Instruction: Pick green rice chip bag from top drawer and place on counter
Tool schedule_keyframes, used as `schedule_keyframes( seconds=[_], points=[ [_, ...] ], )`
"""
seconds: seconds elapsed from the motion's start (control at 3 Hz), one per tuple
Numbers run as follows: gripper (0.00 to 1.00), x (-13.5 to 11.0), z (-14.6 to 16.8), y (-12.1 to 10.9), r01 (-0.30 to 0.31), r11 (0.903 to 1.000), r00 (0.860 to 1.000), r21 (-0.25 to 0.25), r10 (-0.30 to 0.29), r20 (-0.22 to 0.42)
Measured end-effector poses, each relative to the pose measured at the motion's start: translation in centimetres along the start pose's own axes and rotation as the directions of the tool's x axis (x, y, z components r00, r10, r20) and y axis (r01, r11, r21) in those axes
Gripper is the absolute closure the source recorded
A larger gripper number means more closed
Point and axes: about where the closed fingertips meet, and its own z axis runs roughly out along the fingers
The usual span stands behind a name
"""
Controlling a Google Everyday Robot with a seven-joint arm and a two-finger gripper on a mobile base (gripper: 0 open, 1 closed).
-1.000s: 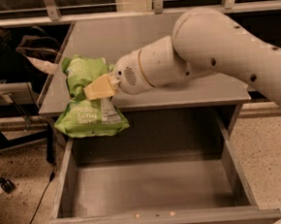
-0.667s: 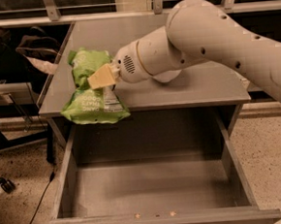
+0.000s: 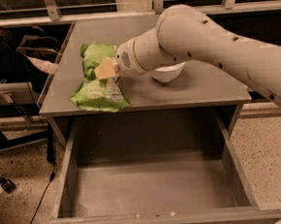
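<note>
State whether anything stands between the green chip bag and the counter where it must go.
Nothing visible does. The gripper holds the green rice chip bag over the counter's left front corner; the white bowl sits apart to its right.

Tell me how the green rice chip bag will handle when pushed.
Probably floppy: the green rice chip bag creases where the end effector pinches it over the counter. Likely light, being a puffy pouch. It is flattish, so it should slide, not roll.
</note>
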Motion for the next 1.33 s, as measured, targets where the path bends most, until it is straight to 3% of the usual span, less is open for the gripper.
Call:
schedule_keyframes(
  seconds=[0.33, 1.33],
  points=[
    [0.96, -1.7, 1.65, -0.96, 0.015, 0.999, 1.0, 0.041, -0.014, -0.011],
    [0.27, -1.7, 1.65, -0.96, 0.015, 0.999, 1.0, 0.041, -0.014, -0.011]
  ],
)
